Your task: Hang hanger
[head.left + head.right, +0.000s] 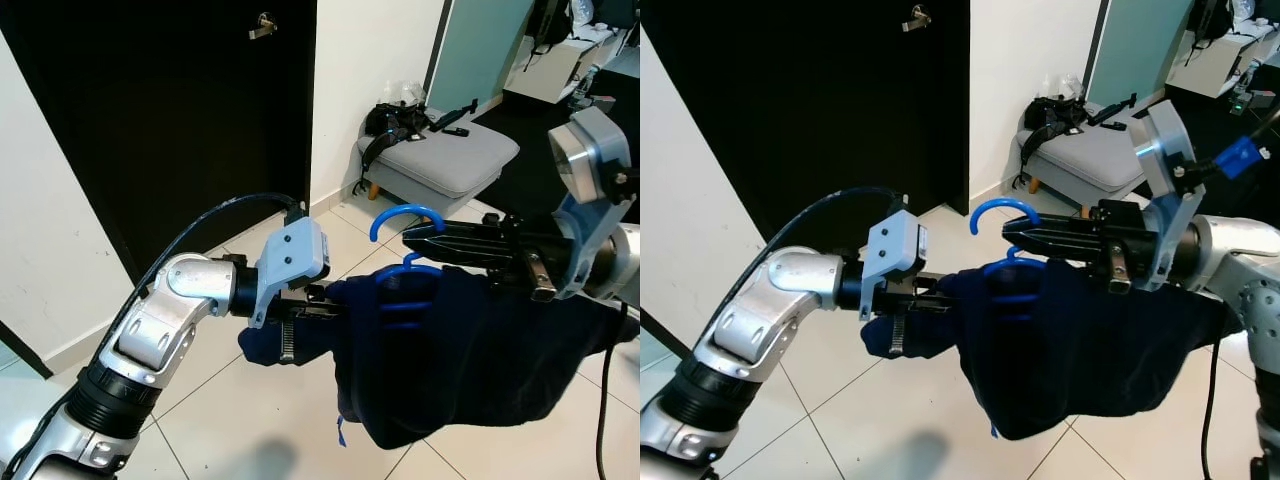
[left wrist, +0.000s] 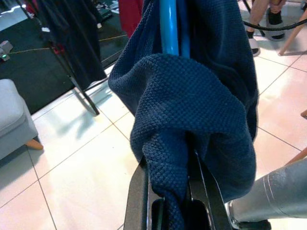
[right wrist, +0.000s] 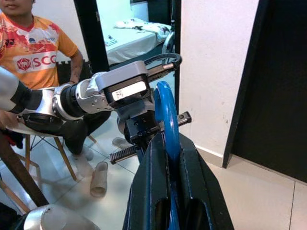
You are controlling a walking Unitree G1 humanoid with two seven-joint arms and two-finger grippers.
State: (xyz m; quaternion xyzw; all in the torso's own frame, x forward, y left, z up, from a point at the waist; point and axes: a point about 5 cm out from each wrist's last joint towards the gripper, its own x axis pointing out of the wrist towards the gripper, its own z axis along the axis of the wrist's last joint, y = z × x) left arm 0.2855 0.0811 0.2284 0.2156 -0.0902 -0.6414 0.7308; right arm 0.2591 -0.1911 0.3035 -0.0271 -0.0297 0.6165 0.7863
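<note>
A blue plastic hanger (image 1: pixel 400 215) carries a dark navy knitted garment (image 1: pixel 460 350), held in the air between my two arms. My right gripper (image 1: pixel 415 240) comes in from the right and is shut on the hanger just below its hook; the right wrist view shows the blue hook (image 3: pixel 165 105) standing between the black fingers (image 3: pixel 148 182). My left gripper (image 1: pixel 318 310) reaches in from the left and is shut on a bunched end of the garment (image 2: pixel 192 105), whose cloth covers its fingertips. The left wrist view shows the hanger's blue bar (image 2: pixel 169 28) running up inside the cloth.
A black door (image 1: pixel 170 100) stands ahead on the left, beside a white wall. A grey cushioned stool (image 1: pixel 440 160) with black straps on it sits behind the hanger. The floor is pale tile (image 1: pixel 250 420). A seated person in an orange shirt (image 3: pixel 33 43) is nearby.
</note>
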